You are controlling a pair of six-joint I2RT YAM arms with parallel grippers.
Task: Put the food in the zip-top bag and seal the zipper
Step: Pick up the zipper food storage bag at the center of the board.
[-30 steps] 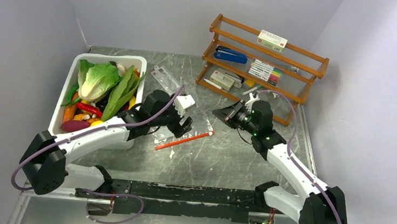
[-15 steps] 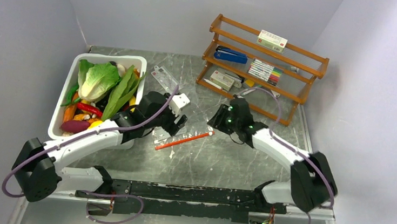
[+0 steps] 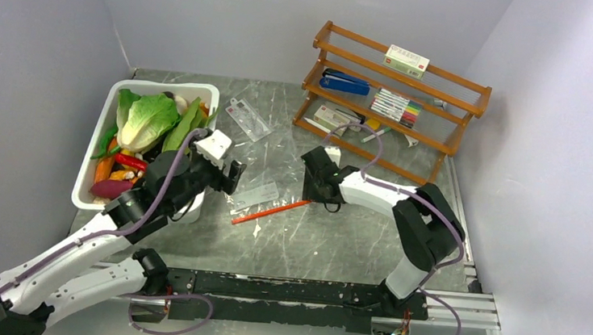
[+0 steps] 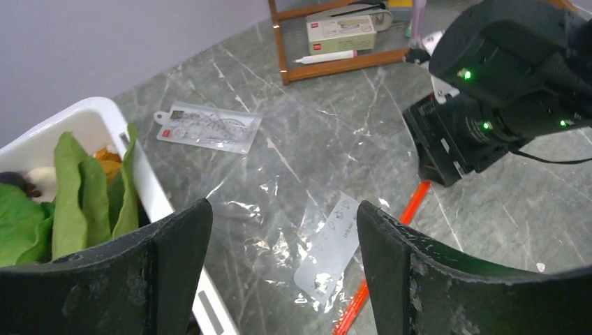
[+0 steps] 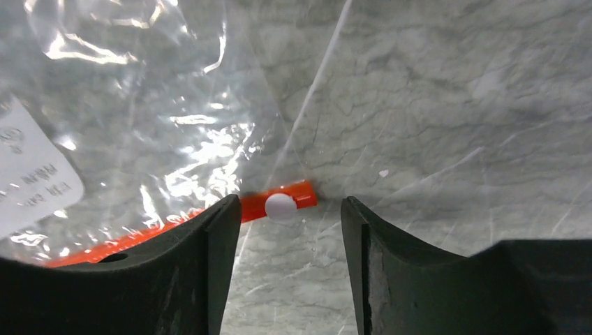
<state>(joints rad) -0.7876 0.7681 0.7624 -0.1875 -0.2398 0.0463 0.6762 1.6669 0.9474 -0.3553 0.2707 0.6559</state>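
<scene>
The clear zip-top bag (image 3: 261, 196) lies flat on the table with its white label (image 4: 331, 244) facing up. Its red-orange zipper (image 3: 271, 211) runs along the near edge. My right gripper (image 3: 317, 192) hangs open just over the zipper's right end (image 5: 297, 195), where a white slider (image 5: 281, 206) shows between the fingers; nothing is gripped. My left gripper (image 3: 228, 174) is open and empty, raised between the tub and the bag. The food (image 3: 145, 119), lettuce, long green leaves (image 4: 84, 199), red pepper and others, sits in the white tub (image 3: 88, 175).
A wooden rack (image 3: 396, 103) with pens, a stapler and boxes stands at the back right. A clear packet holding a ruler set (image 3: 247, 117) lies behind the bag. Grey walls close in on the left, back and right.
My right arm swung left and down onto the zipper's right end, and its jaws went from shut to open. My left arm drew back off the bag toward the tub, still open.
</scene>
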